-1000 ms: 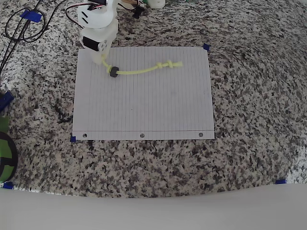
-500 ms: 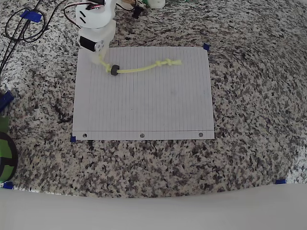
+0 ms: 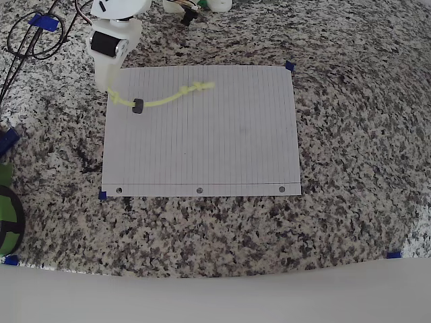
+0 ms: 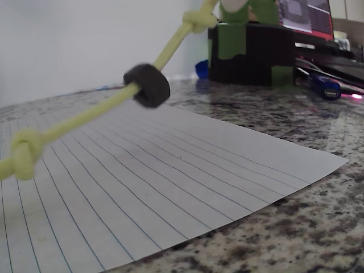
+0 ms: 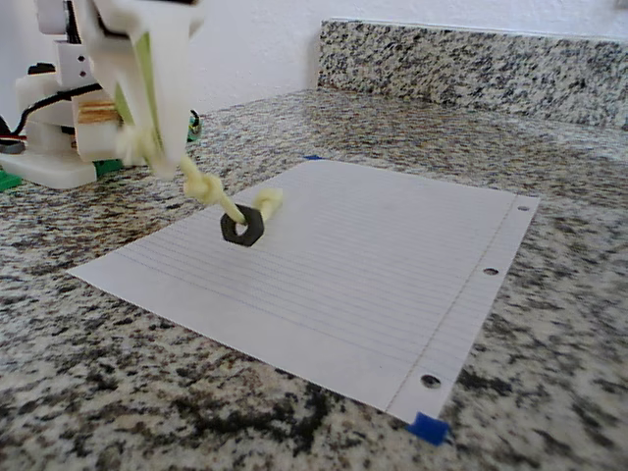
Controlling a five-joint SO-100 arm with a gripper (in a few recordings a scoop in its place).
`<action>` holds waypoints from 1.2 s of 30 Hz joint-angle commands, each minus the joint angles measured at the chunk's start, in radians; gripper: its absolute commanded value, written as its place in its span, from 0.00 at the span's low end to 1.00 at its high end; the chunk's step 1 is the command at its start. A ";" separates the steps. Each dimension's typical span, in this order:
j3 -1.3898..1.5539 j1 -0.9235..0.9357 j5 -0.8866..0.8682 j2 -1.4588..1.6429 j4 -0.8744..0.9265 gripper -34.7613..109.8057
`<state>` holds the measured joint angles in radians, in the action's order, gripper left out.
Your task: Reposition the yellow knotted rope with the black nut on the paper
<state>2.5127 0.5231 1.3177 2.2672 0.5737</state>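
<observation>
The white lined paper (image 3: 202, 145) lies flat on the granite counter, its punched holes along the near edge. The yellow knotted rope (image 3: 165, 99) runs from the paper's top left corner toward the upper middle. The black nut (image 3: 137, 106) sits on the rope near its left end. My white gripper (image 3: 108, 86) is shut on that left end, at the sheet's corner. In the fixed view the gripper (image 5: 147, 147) holds the rope (image 5: 211, 196) slanting down to the nut (image 5: 241, 228) at the paper (image 5: 373, 265). In the wrist view the rope (image 4: 85, 114) and the nut (image 4: 148, 84) hang above the sheet (image 4: 142, 193).
Black cables (image 3: 30, 37) loop at the counter's top left, next to blue tape bits (image 3: 42, 21). A green and black object (image 3: 7, 212) sits at the left edge. The arm's base (image 5: 54, 162) stands beyond the paper's left corner in the fixed view. A granite backsplash (image 5: 471, 59) bounds the back.
My gripper has moved left and toward the top of the overhead picture, dragging the rope and nut left. The rope's free right end has slid from the upper right to the upper middle of the paper.
</observation>
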 commanded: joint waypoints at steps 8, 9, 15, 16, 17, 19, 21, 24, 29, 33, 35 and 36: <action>-0.031 -0.028 -0.509 0.103 -0.034 0.24; -0.031 -0.026 -0.571 0.103 -0.040 0.24; -0.094 -0.015 -0.730 0.064 -0.124 0.24; -0.135 -0.015 -0.730 0.038 -0.112 0.24; -0.176 -0.015 -0.730 0.012 -0.098 0.24; -0.264 -0.014 -0.730 -0.029 -0.052 0.24; -0.344 -0.009 -0.735 -0.048 -0.008 0.24; -0.400 -0.006 -0.787 -0.041 0.020 0.24; -0.402 -0.008 -1.002 0.032 0.127 0.24; -0.399 -0.029 -1.114 0.074 0.161 0.24; -0.402 -0.041 -1.180 0.097 0.178 0.24; -0.413 -0.051 -1.186 0.106 0.181 0.24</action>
<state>2.1537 0.4970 0.1902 2.3209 0.7440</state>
